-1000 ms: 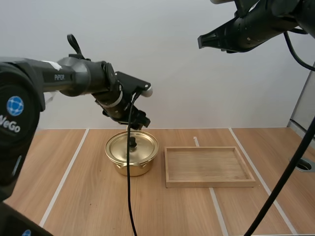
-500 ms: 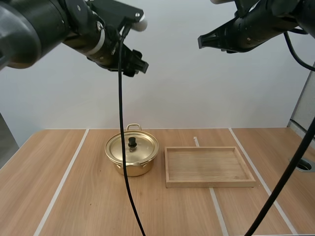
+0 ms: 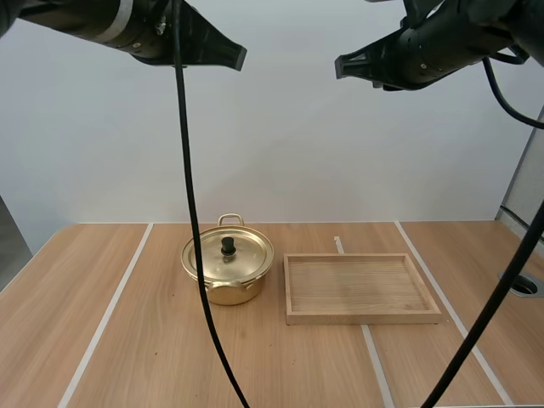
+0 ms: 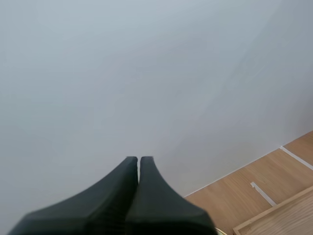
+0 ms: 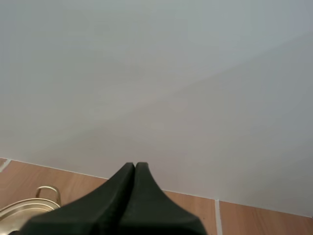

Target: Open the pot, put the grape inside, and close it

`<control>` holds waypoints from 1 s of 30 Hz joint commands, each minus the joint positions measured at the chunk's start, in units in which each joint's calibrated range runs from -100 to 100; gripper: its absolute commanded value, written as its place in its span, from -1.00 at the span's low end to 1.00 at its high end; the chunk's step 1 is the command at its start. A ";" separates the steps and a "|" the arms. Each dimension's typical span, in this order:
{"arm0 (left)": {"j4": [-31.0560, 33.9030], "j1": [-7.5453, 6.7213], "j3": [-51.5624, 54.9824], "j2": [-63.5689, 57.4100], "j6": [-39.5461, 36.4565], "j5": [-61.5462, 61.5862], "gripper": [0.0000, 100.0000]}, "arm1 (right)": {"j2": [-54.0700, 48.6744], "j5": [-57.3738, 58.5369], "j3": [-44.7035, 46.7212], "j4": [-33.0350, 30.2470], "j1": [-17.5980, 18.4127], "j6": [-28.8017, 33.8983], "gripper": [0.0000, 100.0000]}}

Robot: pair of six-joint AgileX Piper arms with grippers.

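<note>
A golden pot (image 3: 227, 270) stands on the wooden table with its lid (image 3: 228, 255) on; the lid has a black knob (image 3: 228, 246). My left gripper (image 3: 238, 57) hangs high above the table's left half, its fingers shut together as one dark wedge (image 4: 139, 161). High at the right, my right gripper (image 3: 340, 68) is also shut (image 5: 135, 167), with nothing between its fingers. Beside the right gripper's fingers, the right wrist view catches the pot's rim and one handle (image 5: 47, 192).
A shallow wooden tray (image 3: 361, 287) lies right of the pot, with nothing in it; its corner (image 4: 274, 218) shows in the left wrist view. Pale tape lines (image 3: 106, 314) run across the table.
My left arm has risen from just above the pot's lid to high over the table, and its fingers have gone from open to shut. The right arm has hardly moved.
</note>
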 commanded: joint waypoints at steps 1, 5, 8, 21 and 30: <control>0.50 -0.18 -0.48 -1.86 -0.60 -1.99 -1.00 | -0.84 2.42 -0.30 3.35 -0.22 -0.19 -1.00; 0.28 -0.18 -0.48 -4.99 -0.60 -2.52 -1.00 | -0.84 2.56 -0.30 5.04 -0.22 0.04 -1.00; 0.14 -0.18 -0.48 -7.66 -0.60 -2.52 -1.00 | -0.94 3.34 -0.30 6.36 -0.22 0.04 -1.00; 8.10 -0.18 0.03 -17.57 -15.79 -5.17 -1.00 | -12.95 0.86 4.36 9.07 -0.22 -0.05 -1.00; 9.81 0.51 14.16 -27.28 -20.72 -8.60 -1.00 | -27.00 -7.93 23.15 8.82 -0.22 -0.05 -1.00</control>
